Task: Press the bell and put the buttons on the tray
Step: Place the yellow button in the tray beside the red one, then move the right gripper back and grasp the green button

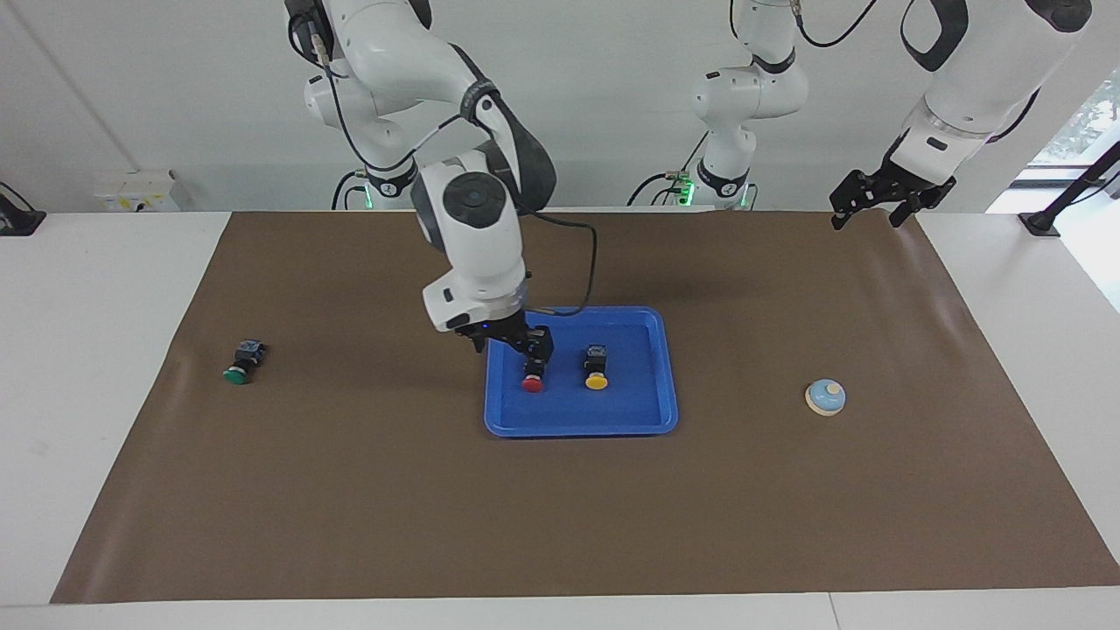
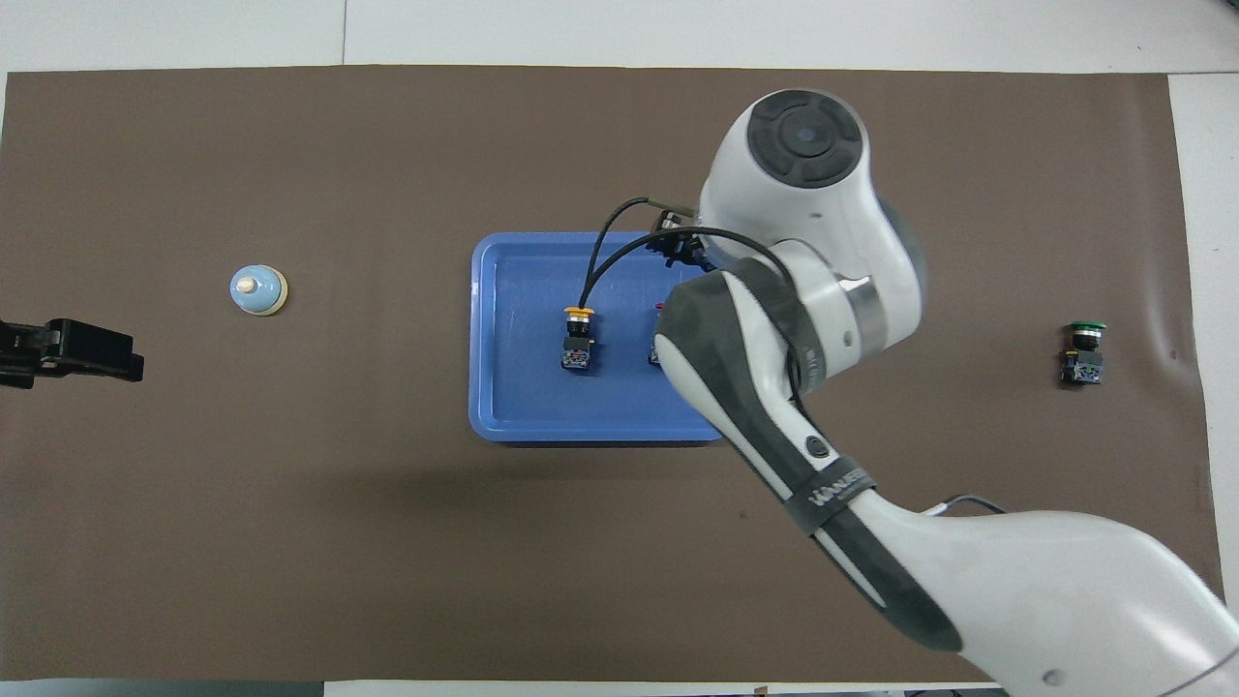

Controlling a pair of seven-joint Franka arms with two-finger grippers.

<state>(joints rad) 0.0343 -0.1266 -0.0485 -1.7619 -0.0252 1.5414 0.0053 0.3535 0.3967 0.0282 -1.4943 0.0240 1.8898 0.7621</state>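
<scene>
Right hand (image 1: 531,348) is above the blue tray (image 1: 652,367), open over the red button (image 1: 532,382). Yellow button (image 1: 597,378) sits right beside it in the tray. Green button (image 1: 237,374) lies out on the brown mat (image 1: 350,490) toward the right arm's end of the bench; the bell (image 1: 825,396) toward the left arm's end. Left hand (image 1: 884,199) waits in the air, fingers spread.

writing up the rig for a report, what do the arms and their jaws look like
Both are glossy white arms with dark grey bands and round dark grey caps at the joints. A black cable loops along the right arm to its wrist, and a dark band on its forearm carries white lettering. The right gripper and left gripper are black, each with two short fingers. Green lights glow at the bases.
</scene>
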